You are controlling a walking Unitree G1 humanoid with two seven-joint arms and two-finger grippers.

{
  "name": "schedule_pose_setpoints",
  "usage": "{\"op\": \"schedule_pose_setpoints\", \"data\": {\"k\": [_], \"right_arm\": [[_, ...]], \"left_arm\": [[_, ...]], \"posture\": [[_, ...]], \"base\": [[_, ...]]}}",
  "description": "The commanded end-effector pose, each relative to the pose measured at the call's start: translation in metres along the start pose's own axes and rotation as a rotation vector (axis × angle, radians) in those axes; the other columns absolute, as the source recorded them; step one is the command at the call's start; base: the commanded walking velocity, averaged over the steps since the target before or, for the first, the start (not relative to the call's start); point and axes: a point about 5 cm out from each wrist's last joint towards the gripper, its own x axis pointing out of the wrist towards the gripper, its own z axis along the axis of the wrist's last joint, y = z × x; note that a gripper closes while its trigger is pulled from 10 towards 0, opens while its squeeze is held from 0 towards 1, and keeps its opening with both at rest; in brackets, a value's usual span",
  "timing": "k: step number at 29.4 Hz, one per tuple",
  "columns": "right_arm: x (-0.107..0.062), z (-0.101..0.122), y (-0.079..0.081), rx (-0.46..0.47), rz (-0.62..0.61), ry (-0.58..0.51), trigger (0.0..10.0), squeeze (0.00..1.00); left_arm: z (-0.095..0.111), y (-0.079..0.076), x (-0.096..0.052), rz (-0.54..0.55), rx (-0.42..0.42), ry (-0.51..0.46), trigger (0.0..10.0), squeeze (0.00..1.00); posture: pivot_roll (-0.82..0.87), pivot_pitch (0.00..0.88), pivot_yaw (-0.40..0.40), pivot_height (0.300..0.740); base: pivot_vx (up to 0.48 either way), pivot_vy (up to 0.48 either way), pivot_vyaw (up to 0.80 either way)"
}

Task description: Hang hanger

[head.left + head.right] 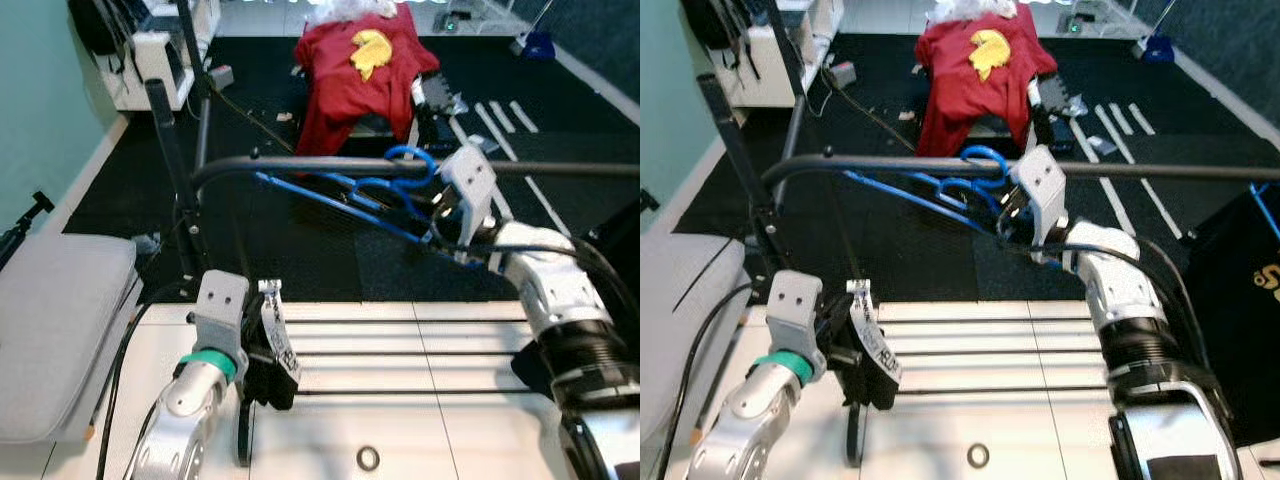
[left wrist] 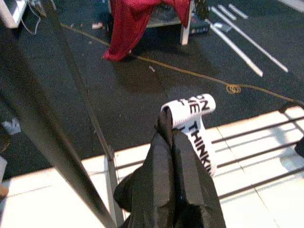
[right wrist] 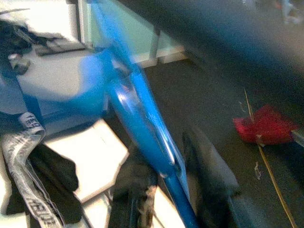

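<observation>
A blue hanger (image 1: 345,195) lies tilted along the black horizontal rail (image 1: 300,165) of a clothes rack, its hook (image 1: 410,160) curled over the rail. My right gripper (image 1: 435,222) is just under the rail, open around the hanger; in the right wrist view the blue hanger (image 3: 137,118) runs between the two fingers (image 3: 209,175). My left gripper (image 1: 265,335) is low over the white table, shut on a white printed strap (image 2: 194,123) with black cloth (image 1: 270,380) hanging from it.
The rack's upright post (image 1: 175,170) rises at the left. Beyond the rail, a red garment (image 1: 360,70) is draped over a stand on the dark floor. A grey cushion (image 1: 50,320) lies left of the slatted white table (image 1: 420,420), which carries a small ring (image 1: 368,458).
</observation>
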Motion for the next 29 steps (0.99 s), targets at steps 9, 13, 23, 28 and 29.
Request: {"op": "schedule_pose_setpoints", "data": {"k": [9,13,23,28,29], "right_arm": [[-0.033,0.026,0.056,-0.044,0.06,-0.035,10.0,0.0],[-0.047,0.013,0.072,-0.012,0.036,0.015,10.0,0.0],[-0.087,-0.035,0.116,0.094,-0.083,0.191,10.0,0.0],[-0.086,-0.036,0.115,0.128,-0.159,0.189,10.0,0.0],[-0.084,-0.038,0.113,0.146,-0.209,0.184,10.0,0.0]], "left_arm": [[0.002,-0.005,0.002,-0.057,-0.013,0.006,10.0,0.0],[0.009,-0.005,0.003,-0.103,-0.011,-0.009,10.0,0.0],[0.029,0.0,0.0,-0.306,0.047,-0.046,10.0,0.0],[0.029,0.0,0.003,-0.321,0.047,-0.044,10.0,0.0],[0.029,-0.003,0.005,-0.317,0.039,-0.046,10.0,0.0]], "posture": [[-0.24,0.188,0.052,0.74],[-0.26,0.196,0.063,0.74],[-0.29,0.204,0.101,0.74],[-0.29,0.199,0.112,0.74],[-0.28,0.199,0.109,0.74]], "base": [[0.0,0.0,0.0],[0.0,0.0,0.0],[0.0,0.0,0.0],[0.0,0.0,0.0],[0.0,0.0,0.0]]}}
